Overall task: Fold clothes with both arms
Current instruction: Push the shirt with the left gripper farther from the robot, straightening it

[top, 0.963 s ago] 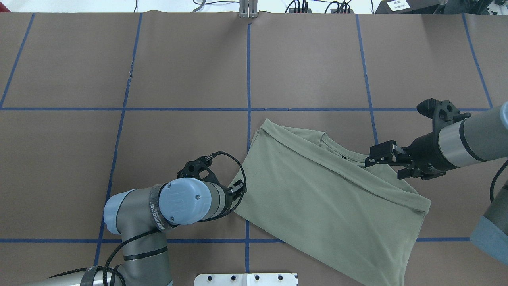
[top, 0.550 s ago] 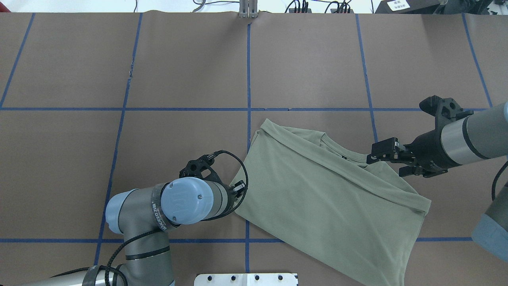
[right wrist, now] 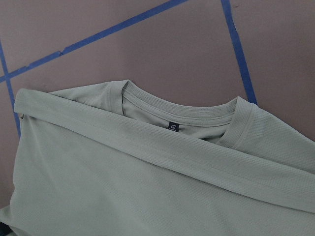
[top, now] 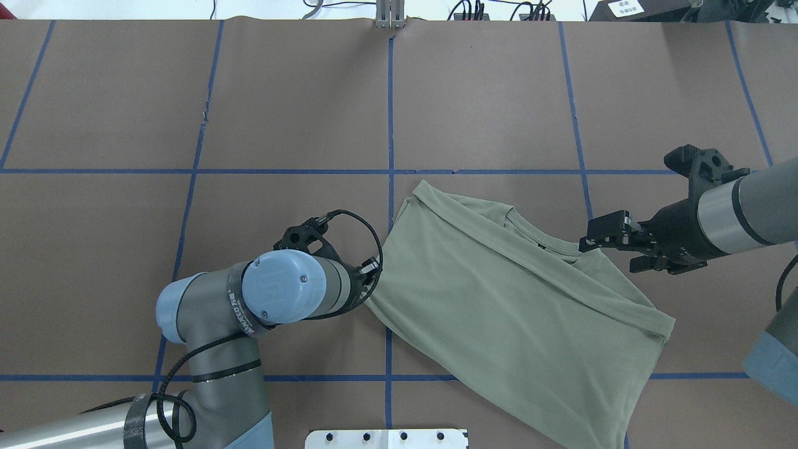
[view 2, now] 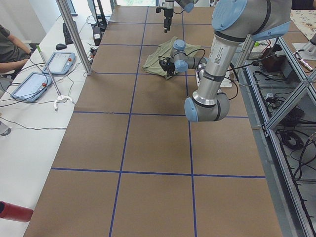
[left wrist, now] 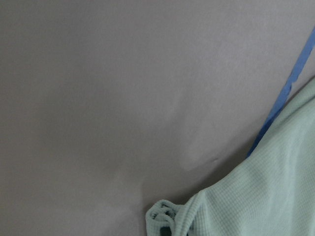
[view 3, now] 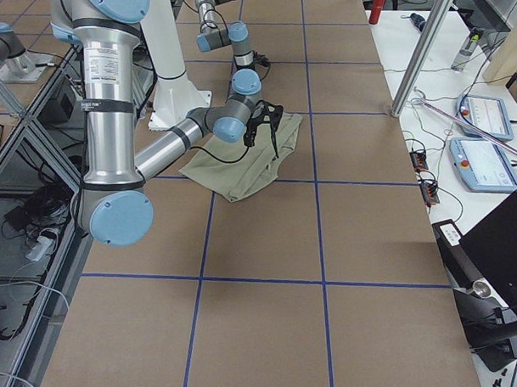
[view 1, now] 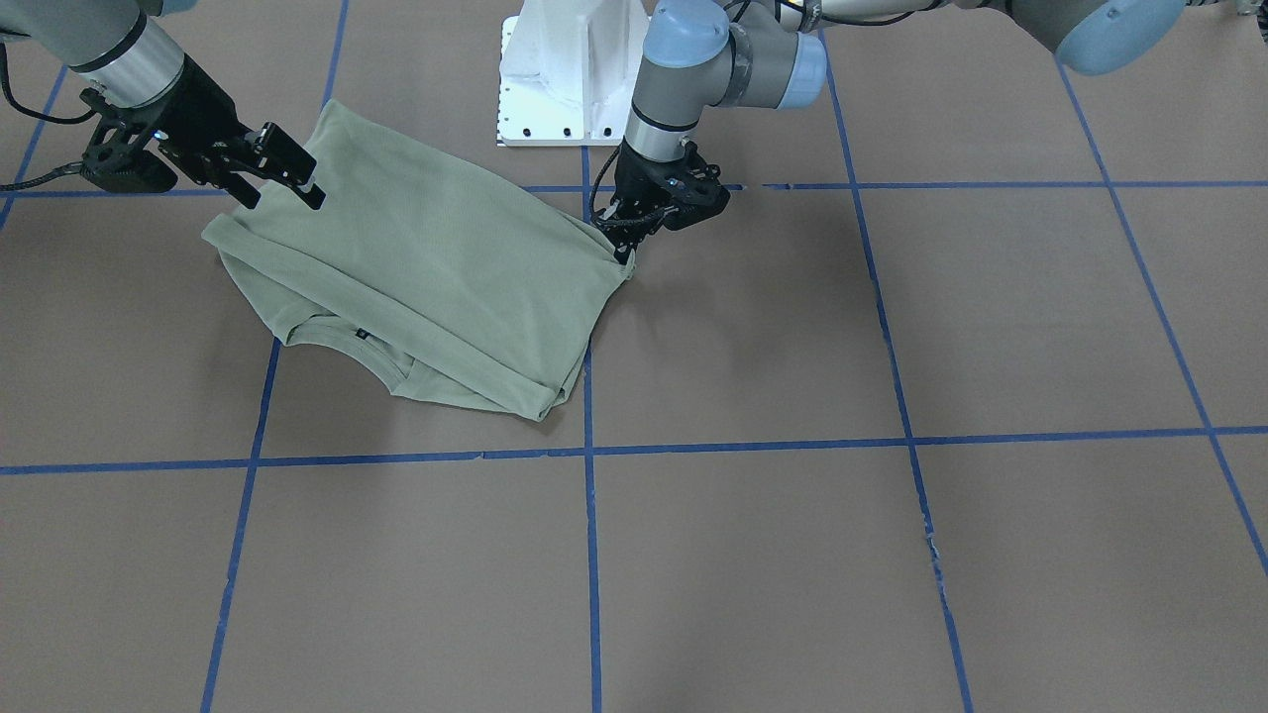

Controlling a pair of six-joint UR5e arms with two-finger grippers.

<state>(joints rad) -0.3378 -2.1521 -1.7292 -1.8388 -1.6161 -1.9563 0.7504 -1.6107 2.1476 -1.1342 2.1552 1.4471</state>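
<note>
The pale sage-green shirt (top: 499,312) lies folded and slanted on the brown table, its ribbed collar and black neck label (right wrist: 173,126) towards the far side. It also shows in the front view (view 1: 416,267). My left gripper (top: 372,274) is at the shirt's left corner, shut on a bunched bit of fabric (left wrist: 165,216); in the front view it (view 1: 626,250) points down at that corner. My right gripper (top: 608,257) is open and empty, hovering just right of the collar; in the front view it (view 1: 287,201) is above the shirt's edge.
The white pedestal base (view 1: 575,69) stands at the near table edge, just left of the shirt. Blue tape lines (top: 389,112) grid the brown table. A metal post (top: 389,15) stands at the far edge. Tablets (view 2: 61,49) and a seated operator are on the side bench.
My left gripper has moved away from the robot, pulling the shirt's left corner with it. My right gripper has barely moved, still hovering by the collar.
</note>
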